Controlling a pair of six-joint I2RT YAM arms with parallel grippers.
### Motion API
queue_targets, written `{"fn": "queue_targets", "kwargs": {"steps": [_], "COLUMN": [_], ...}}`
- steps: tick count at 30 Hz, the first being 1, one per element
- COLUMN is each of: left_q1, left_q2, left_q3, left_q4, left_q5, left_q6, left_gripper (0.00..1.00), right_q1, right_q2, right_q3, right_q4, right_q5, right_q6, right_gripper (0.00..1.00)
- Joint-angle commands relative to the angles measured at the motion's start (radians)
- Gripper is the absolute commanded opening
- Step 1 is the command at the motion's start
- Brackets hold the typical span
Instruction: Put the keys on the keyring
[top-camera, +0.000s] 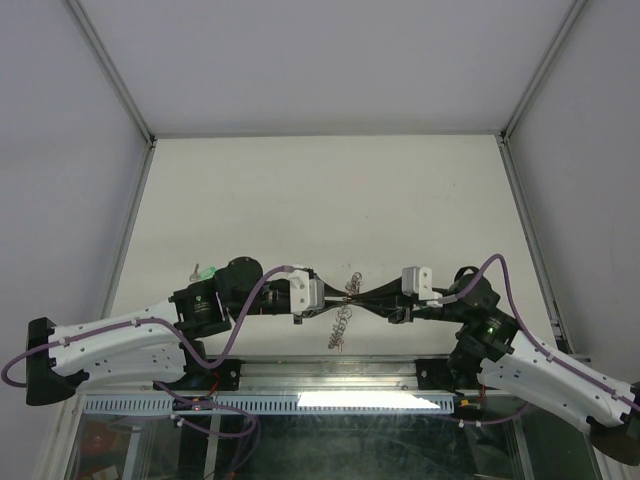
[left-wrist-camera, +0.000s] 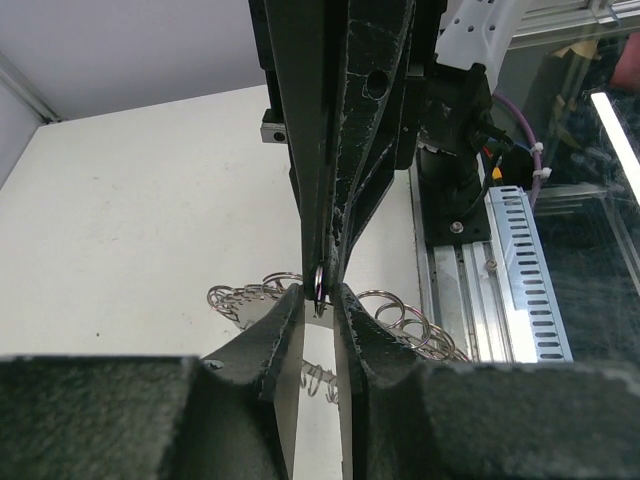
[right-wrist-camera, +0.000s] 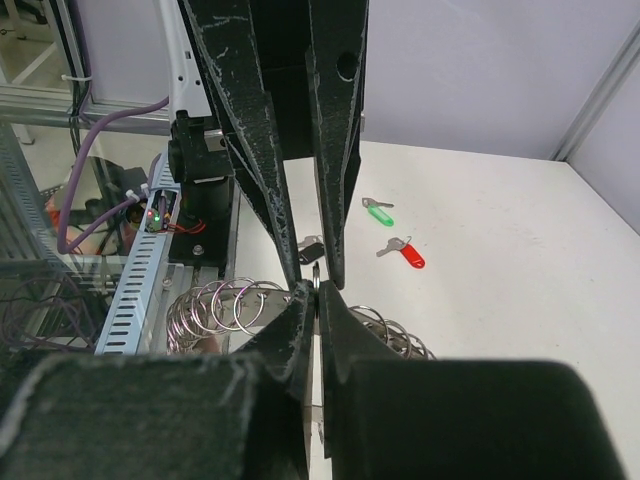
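— How does the right gripper (right-wrist-camera: 315, 296) stand?
— Clamped tight on the keyring (left-wrist-camera: 318, 284), a small silvery wire split ring held on edge over the white table (right-wrist-camera: 500, 290). The left gripper (left-wrist-camera: 320, 302) meets it nose to nose. Its jaws are only narrowly parted, with one fingertip either side of the ring. I see a sliver of gap, so I would not call that a grip.
— Which step, then?
— Presenting the ring, I judge. No key is on it, and neither gripper carries one.
— Where are the keys?
— Flat on the table beyond the left gripper, well apart from the ring. There is a tiny silver green-headed key (right-wrist-camera: 379, 211), a red-headed key (right-wrist-camera: 406, 254), and a black-headed key (right-wrist-camera: 311, 246) half hidden by the left fingers.
— Next?
— Probably the left closes on the ring and the right then opens, handing it over, which calls for very fine alignment.
— Anything in the way?
— A string of loose silvery rings (right-wrist-camera: 222, 303) lies just below both grippers. I cannot tell whether it hangs from the held ring, but it could snag or drag.
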Motion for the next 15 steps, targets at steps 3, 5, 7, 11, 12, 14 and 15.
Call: {"fn": "queue_targets", "kwargs": {"steps": [3,5,7,11,12,14,15], "left_q1": [-0.006,-0.006,-0.006,-0.005,-0.005,-0.006,-0.005], "left_q2": [0.005,0.009,0.009,0.0,-0.002,-0.004,-0.004], "left_q3": [-0.01,-0.008,-0.006,-0.009,-0.01,-0.005,0.0], "left_q4": [0.04,0.029,0.02,0.012,0.008,-0.002,-0.012], "left_q5": [0.011,0.011,0.01,0.007,0.003,-0.007,-0.012], "left_q6": [-0.007,-0.006,-0.004,-0.006,-0.004,0.003,0.008], "left_gripper": [0.11,0.04,0.0,0.0,0.0,0.0,0.0], "right_q1": [0.003,0.003,0.003,0.003,0.003,0.003,0.003], "right_q2": [0.01,0.011,0.01,0.009,0.009,0.013,0.018], "right_q3": [0.03,0.033,0.033,0.045,0.051,0.062,0.072], "right_q4": [0.098,0.091,0.085,0.05,0.036,0.005,-0.02], "right_q5": [-0.027,-0.026,-0.027,-0.025,-0.025,-0.029,-0.031], "right_q6": [-0.004,-0.007,-0.01,-0.024,-0.03,-0.043,-0.053], "right_gripper": [0.0,0.0,0.0,0.0,0.0,0.0,0.0]}}
